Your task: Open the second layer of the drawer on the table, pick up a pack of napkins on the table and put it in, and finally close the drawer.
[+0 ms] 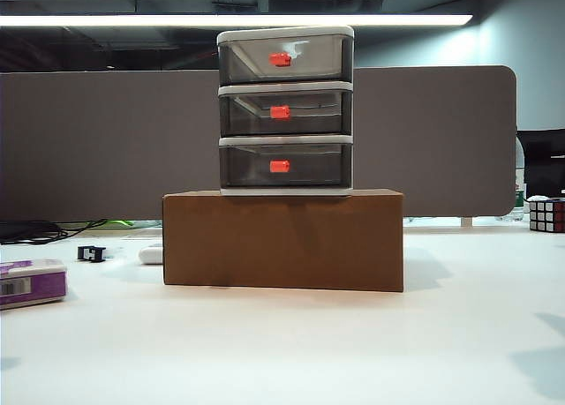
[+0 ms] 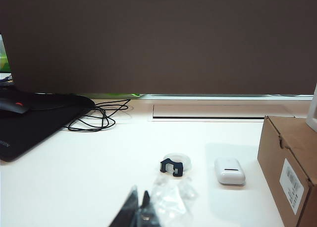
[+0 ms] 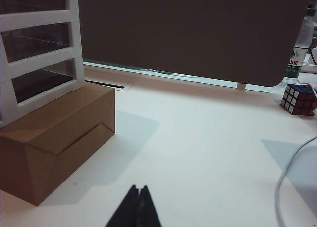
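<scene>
The drawer [image 1: 285, 109], a white three-tier cabinet with smoky grey drawers, stands on a brown cardboard box [image 1: 282, 239]. All tiers are pushed in, and the second layer [image 1: 280, 112] shows its red-orange handle. The purple pack of napkins [image 1: 31, 281] lies flat on the table [image 1: 353, 352] at the far left edge of the exterior view. Neither arm shows there. In the left wrist view my left gripper [image 2: 138, 195] hovers over the table, shut and empty. My right gripper [image 3: 138, 189] is shut too, above bare table beside the box [image 3: 54, 133] and the drawer's frame [image 3: 39, 54].
A black clip [image 2: 172, 166], a white case [image 2: 229, 170] and crumpled clear plastic [image 2: 171, 197] lie ahead of the left gripper. Farther off lie a black pad [image 2: 29, 120] and cables [image 2: 99, 115]. A puzzle cube [image 3: 298, 99], a bottle [image 3: 299, 49] and a white cable [image 3: 287, 172] sit on the right.
</scene>
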Motion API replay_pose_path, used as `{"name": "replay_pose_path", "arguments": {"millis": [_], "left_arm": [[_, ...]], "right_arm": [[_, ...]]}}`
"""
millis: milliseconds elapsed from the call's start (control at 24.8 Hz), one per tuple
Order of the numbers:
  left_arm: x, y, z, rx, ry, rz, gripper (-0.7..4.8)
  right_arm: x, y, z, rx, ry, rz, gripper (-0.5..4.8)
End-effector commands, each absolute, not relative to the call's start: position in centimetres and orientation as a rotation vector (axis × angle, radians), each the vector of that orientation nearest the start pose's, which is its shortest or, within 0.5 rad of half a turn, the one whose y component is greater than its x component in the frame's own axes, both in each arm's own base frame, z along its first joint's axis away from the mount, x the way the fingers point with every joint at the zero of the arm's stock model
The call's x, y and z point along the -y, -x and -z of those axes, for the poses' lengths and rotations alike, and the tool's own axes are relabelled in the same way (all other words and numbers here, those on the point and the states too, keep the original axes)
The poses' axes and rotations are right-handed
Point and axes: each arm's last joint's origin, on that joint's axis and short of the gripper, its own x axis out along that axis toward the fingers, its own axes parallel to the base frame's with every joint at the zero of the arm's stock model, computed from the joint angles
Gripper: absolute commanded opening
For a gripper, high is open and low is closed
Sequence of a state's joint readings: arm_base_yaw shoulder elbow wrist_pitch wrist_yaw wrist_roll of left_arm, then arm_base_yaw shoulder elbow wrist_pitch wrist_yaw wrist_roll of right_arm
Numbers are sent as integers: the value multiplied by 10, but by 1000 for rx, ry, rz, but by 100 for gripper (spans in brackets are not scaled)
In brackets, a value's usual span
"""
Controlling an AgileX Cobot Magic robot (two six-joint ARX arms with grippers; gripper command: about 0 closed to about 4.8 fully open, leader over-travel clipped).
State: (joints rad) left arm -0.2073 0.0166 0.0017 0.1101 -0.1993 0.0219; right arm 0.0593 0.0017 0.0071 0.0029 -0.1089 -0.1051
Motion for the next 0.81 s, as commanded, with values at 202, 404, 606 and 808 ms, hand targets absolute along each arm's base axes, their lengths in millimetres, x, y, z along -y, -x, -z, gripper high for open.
{"name": "replay_pose_path", "arguments": {"millis": [202,404,606,808], "left_arm": [[15,-96,-175,93,1,6,-5],[16,-96,-175,91,79,42,-5],[28,-95,-173,-1,324,450,-5],[51,-98,-171,-55,324,529,-5]], "right_arm": [[-9,-97,-166,33,105,-168,-5],[-9,-97,-166,29,47,-176,-5],[-16,-95,-167,-3,-192,-429,-5],[-27,-92,-175,41,-217,-573,-5]]}}
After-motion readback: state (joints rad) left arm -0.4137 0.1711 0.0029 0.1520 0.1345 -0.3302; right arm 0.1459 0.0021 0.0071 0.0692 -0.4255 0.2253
